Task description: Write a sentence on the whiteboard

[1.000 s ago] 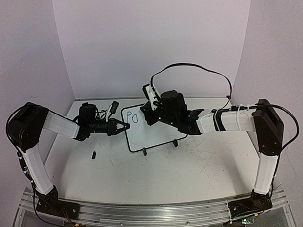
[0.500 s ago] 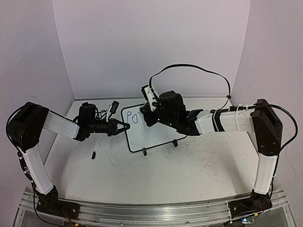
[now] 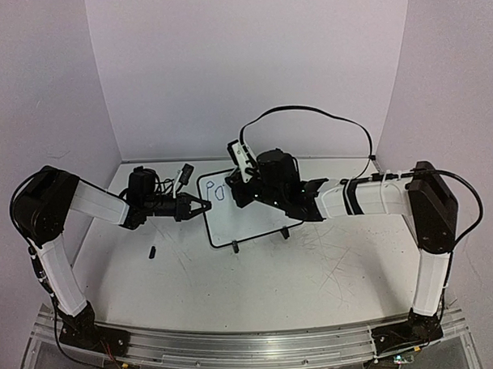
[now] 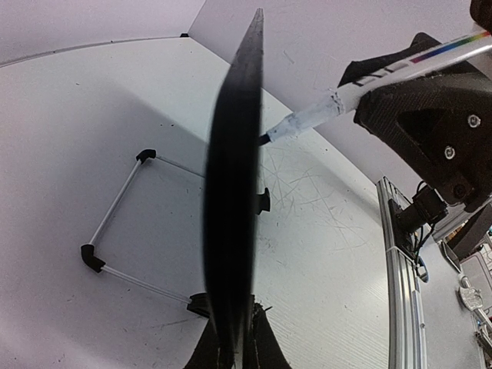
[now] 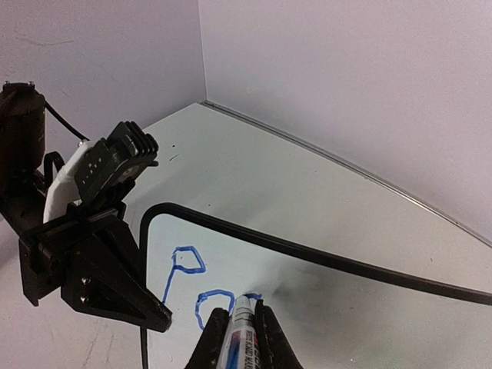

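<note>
The whiteboard stands upright on the table on its black feet. My left gripper is shut on its left edge; in the left wrist view the board is edge-on between the jaws of the left gripper. My right gripper is shut on a white marker, whose tip touches the board's face. The sentence stands as a blue "P", an "o" and a short stroke at the tip. The marker reaches the board from the right.
A small black cap lies on the table left of the board. The board's wire back stand rests on the table behind it. Walls close the left, back and right. The left gripper's finger sits beside the writing.
The right gripper with the marker has shifted slightly left and down along the board, and a short new blue stroke begins after the "o". The left arm and the board have not moved.
</note>
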